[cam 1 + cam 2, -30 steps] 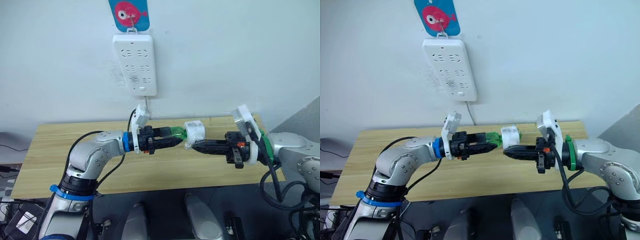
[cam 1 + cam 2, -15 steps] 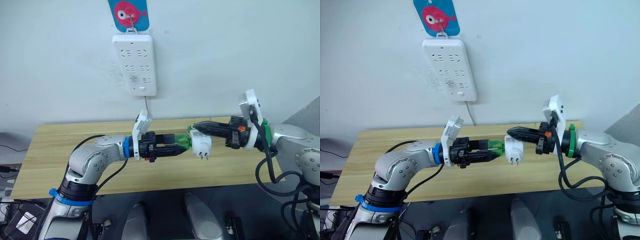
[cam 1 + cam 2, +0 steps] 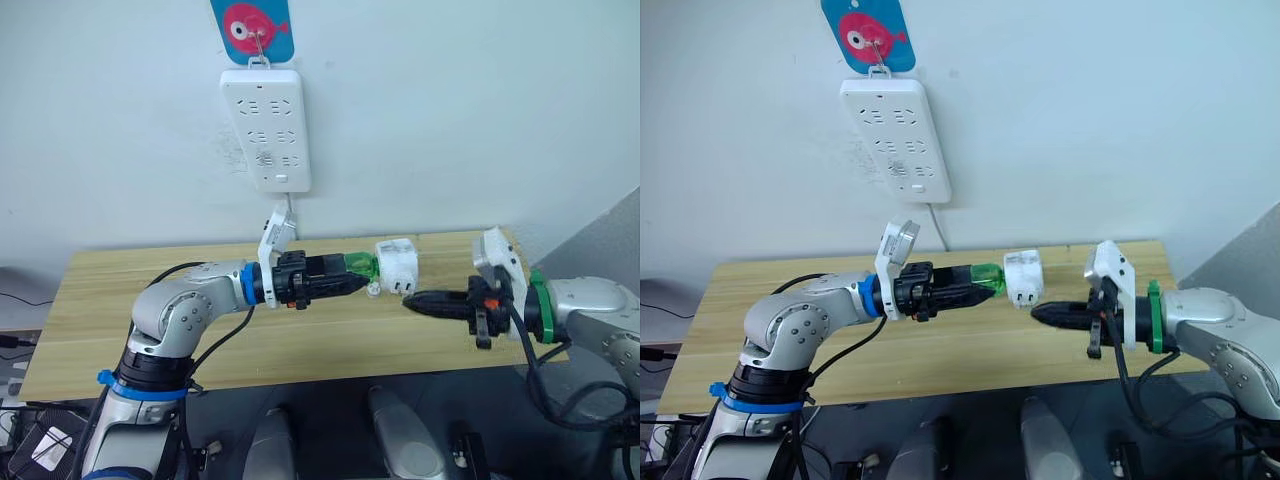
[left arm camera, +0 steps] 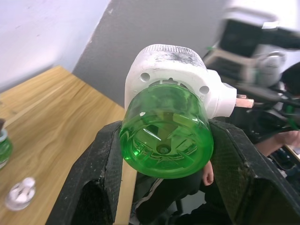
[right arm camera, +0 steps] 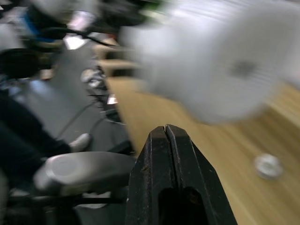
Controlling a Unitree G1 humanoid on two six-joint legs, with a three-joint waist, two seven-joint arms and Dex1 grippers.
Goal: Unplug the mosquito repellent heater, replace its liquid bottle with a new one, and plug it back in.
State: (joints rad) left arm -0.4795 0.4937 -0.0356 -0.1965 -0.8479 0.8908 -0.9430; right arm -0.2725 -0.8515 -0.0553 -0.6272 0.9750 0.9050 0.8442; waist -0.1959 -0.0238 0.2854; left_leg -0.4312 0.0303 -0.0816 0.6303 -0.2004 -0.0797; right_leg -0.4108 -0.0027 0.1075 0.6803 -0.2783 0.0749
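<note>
Left gripper (image 3: 352,284) pinching translucent green bottle (image 4: 165,137), small white rounded plastic heater (image 3: 397,267) attached. Right gripper (image 3: 412,300) pressed together, just right. Best regrip heater squarely, twist gently.

Wooden table (image 3: 90,300) against white wall (image 3: 480,110) bearing power strip (image 3: 265,128)

The air above the middle of the wooden table (image 3: 120,300) was taken up by the left gripper (image 3: 362,284), clamped on the green liquid bottle (image 3: 358,266) with the mosquito repellent heater (image 3: 396,268) screwed to it. At 4 o'clock from the heater, the right gripper (image 3: 409,299) was held with fingers pressed together, a narrow gap being left between its tip and the heater's prongs. At 11 o'clock, the power strip (image 3: 264,127) was hung on the wall, clear wall being left between it and the arms. A second green bottle (image 4: 3,146) and a small white cap (image 4: 19,193) were seen standing on the tabletop.
</note>
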